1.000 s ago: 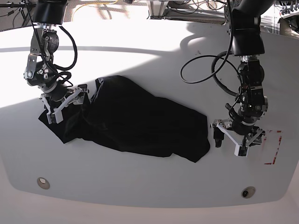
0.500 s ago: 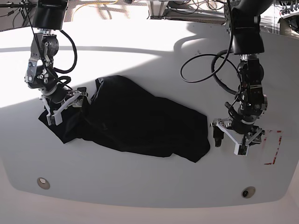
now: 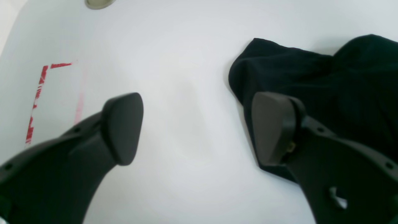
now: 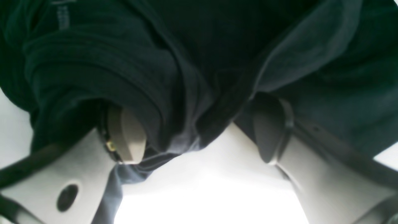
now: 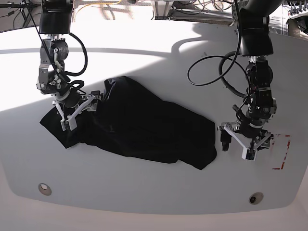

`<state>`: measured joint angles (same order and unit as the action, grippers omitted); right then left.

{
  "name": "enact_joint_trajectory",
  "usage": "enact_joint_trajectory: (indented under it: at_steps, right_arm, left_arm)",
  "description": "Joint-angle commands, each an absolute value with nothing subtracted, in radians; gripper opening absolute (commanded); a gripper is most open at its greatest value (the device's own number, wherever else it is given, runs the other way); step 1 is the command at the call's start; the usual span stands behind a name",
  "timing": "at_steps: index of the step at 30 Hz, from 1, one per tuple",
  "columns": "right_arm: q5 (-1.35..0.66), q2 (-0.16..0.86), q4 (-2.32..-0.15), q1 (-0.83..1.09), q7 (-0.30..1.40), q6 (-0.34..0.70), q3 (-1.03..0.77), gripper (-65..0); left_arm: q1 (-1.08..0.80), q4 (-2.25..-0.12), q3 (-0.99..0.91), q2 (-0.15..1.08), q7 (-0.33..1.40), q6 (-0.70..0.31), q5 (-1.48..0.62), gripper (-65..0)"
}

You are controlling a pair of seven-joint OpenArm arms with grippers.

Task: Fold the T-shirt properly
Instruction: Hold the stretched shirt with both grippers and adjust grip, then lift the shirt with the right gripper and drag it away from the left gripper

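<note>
We saw the T-shirt point(image 5: 139, 125) lying crumpled across the middle of the white table point(image 5: 154, 192), a dark heap stretching from the base view's left toward its right, with its folds and outline hard to read because the black cloth swallowed most detail. We could not tell collar from hem, nor pick out a sleeve with any certainty.

The right gripper point(image 5: 79, 109) stood at the shirt's left end with its jaws spread. In the right wrist view a bunched ridge of cloth point(image 4: 174, 102) sat between the two fingers point(image 4: 126, 140), but the jaws were not closed on it, and the fabric filled most of that view and hid the tabletop behind it.

The left gripper point(image 5: 239, 143) hung over bare table just beside the shirt's right edge, jaws wide apart and holding nothing. In the left wrist view one finger point(image 3: 273, 127) overlapped the cloth's edge in the picture; whether it touched, we could not tell. Red tape marks point(image 3: 39, 93) lay near it, partly cut off by the other finger.
</note>
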<state>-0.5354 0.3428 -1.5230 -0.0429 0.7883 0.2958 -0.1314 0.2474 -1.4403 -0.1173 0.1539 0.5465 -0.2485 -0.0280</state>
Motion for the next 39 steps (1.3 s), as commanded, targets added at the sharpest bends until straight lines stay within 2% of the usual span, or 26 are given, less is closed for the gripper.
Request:
enact_joint_trajectory:
  at_steps: [1, 2, 4, 6, 9, 10, 12, 15, 19, 24, 31, 39]
  right_arm:
    - [-0.504, 0.346, -1.534, -0.079, 0.759, 0.306, -0.137, -18.2]
    - [-0.493, 0.346, -1.535, -0.082, 0.759, 0.306, -0.137, -19.8]
    - [-0.467, 0.343, -1.535, -0.085, 0.759, 0.308, -0.137, -28.2]
    - [-0.455, 0.335, -1.538, -0.087, 0.759, 0.308, -0.137, -39.5]
    - [-0.453, 0.325, -1.580, -0.084, 0.765, 0.308, -0.139, -59.8]
    - [-0.450, 0.325, -1.598, -0.081, 0.769, 0.308, -0.139, -64.4]
    - [-0.450, 0.325, -1.647, -0.079, 0.794, 0.303, -0.139, -65.0]
    - [-0.449, 0.325, -1.735, -0.077, 0.849, 0.300, -0.142, -61.8]
    - [-0.449, 0.325, -1.837, -0.081, 0.898, 0.298, -0.142, -64.7]
    - [-0.449, 0.329, -1.919, -0.097, 0.908, 0.298, -0.137, -65.0]
    - [-0.450, 0.389, -1.972, -0.219, 0.901, 0.306, -0.053, -65.0]
    - [-0.450, 0.455, -1.977, -0.481, 0.846, 0.308, 0.140, -65.0]
  left_arm:
    - [0.272, -1.455, -0.122, 0.171, 0.519, -0.243, -0.035, -14.0]
    - [0.272, -1.455, -0.122, 0.171, 0.519, -0.243, -0.035, -14.0]
    - [0.272, -1.454, -0.122, 0.173, 0.518, -0.243, -0.035, -14.0]
    - [0.272, -1.446, -0.122, 0.173, 0.518, -0.243, -0.035, -14.0]
    - [0.272, -1.429, -0.122, 0.173, 0.518, -0.243, -0.036, -14.0]
    - [0.272, -1.428, -0.122, 0.173, 0.518, -0.245, -0.036, -14.0]
    - [0.272, -1.422, -0.122, 0.173, 0.518, -0.246, -0.036, -14.0]
    - [0.272, -1.422, -0.124, 0.171, 0.518, -0.288, -0.036, -14.0]
    - [0.271, -1.422, -0.124, 0.162, 0.518, -0.354, -0.036, -14.0]
    - [0.248, -1.429, -0.124, 0.120, 0.518, -0.421, -0.036, -14.0]
    - [0.217, -1.429, -0.111, 0.087, 0.515, -0.506, -0.036, -14.0]
    - [0.168, -1.429, -0.107, 0.079, 0.472, -0.579, -0.038, -14.0]
